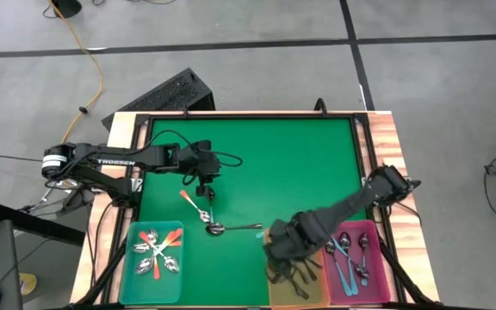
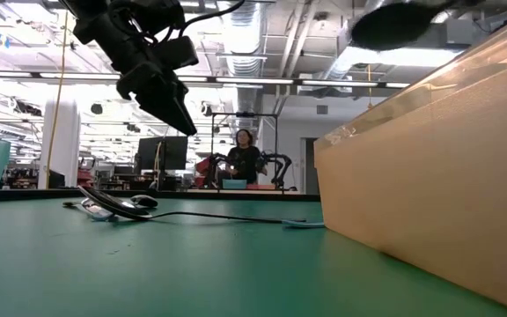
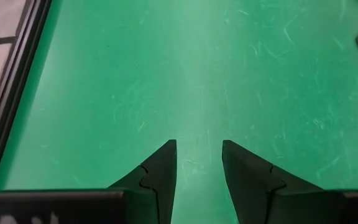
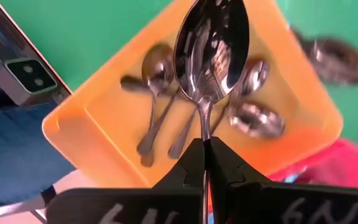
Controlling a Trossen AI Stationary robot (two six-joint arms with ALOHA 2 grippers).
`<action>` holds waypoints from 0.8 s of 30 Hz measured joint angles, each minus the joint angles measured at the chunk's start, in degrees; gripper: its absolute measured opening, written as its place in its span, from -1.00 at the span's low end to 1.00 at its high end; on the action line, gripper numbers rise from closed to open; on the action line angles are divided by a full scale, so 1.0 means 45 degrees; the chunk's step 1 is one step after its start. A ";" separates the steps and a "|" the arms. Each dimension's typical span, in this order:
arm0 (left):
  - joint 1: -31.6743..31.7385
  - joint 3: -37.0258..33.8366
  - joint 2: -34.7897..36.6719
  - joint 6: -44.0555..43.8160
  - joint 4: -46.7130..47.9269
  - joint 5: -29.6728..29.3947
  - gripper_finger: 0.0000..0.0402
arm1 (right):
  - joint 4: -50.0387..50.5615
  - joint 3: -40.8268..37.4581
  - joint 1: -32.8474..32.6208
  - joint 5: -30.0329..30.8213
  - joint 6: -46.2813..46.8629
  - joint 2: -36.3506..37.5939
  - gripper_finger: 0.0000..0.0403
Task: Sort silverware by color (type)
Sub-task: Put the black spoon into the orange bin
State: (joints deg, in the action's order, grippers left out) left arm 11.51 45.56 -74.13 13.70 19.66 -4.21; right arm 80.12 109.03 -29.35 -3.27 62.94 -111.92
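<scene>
Hovering over bare green mat, my left gripper stands part open, empty; three spoons lie just beside it. Only my right wrist view shows the grip: my right gripper is clamped on a plain metal spoon above the yellow bin, several spoons inside.

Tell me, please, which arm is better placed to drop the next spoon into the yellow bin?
The right: its gripper is shut on a plain metal spoon directly above the yellow bin. The left gripper hangs open and empty over the mat.
</scene>
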 joint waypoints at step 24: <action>0.0000 0.0000 0.0000 -0.0332 -0.0073 -0.0098 -0.43 | -0.1573 -0.1269 -0.0855 0.1419 0.2356 -0.0015 -0.90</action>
State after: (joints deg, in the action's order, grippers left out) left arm 11.51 45.56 -74.13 12.21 19.33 -4.65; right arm 73.04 103.32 -33.20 3.11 73.54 -111.98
